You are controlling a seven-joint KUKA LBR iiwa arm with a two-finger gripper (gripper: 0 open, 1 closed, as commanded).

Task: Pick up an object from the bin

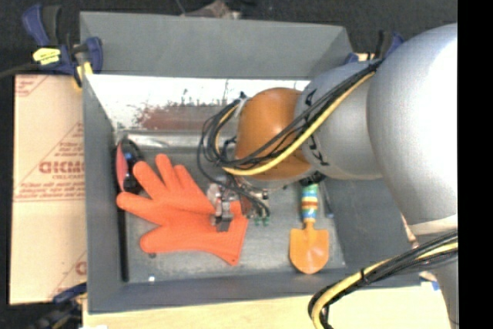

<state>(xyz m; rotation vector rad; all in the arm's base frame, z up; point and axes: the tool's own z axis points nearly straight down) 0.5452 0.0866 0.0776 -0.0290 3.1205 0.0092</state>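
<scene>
An orange rubber glove (pixel 173 206) lies flat in the left half of the bin, its finger parts spread toward the left wall and its cuff toward the middle. My gripper (pixel 224 213) hangs below the orange wrist cover, low over the glove's cuff end and touching or nearly touching it. To its right lies a small orange toy shovel (pixel 309 246) with a striped handle, blade toward the front wall.
A pink and black tool (pixel 122 164) lies against the left wall, with a long black rod (pixel 122 239) below it along the same wall. The arm and its cables cover the bin's back right part.
</scene>
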